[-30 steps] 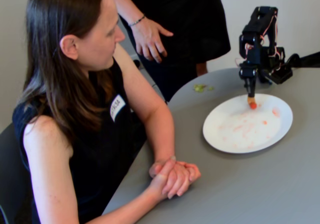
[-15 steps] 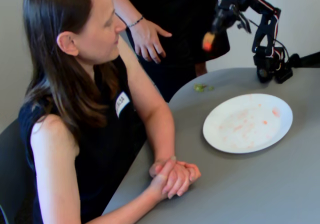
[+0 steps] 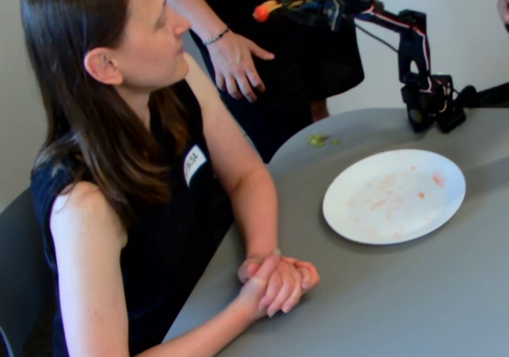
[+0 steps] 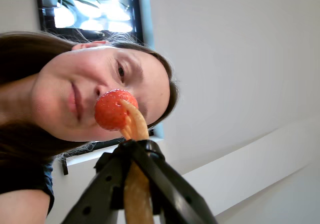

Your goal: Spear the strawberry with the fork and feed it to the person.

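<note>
The strawberry (image 3: 260, 12) is a small bright-red piece speared on the tines of the orange-tan fork (image 3: 274, 7). My gripper (image 3: 296, 2) is shut on the fork's handle and holds it high in the air, pointing left towards the person (image 3: 135, 134). She is a seated woman with long brown hair, and her hands are clasped on the table. In the wrist view the strawberry (image 4: 111, 109) on the fork (image 4: 132, 129) hangs in front of her face (image 4: 75, 97), near her nose and mouth and apart from them. The black jaws of the gripper (image 4: 135, 151) clasp the fork.
A white plate (image 3: 342, 214) with pink smears lies on the grey table (image 3: 398, 293). My arm's base (image 3: 429, 102) stands at the table's far edge. A standing figure in black with a bracelet (image 3: 238, 55) is behind the table. A small green scrap (image 3: 318, 140) lies near the edge.
</note>
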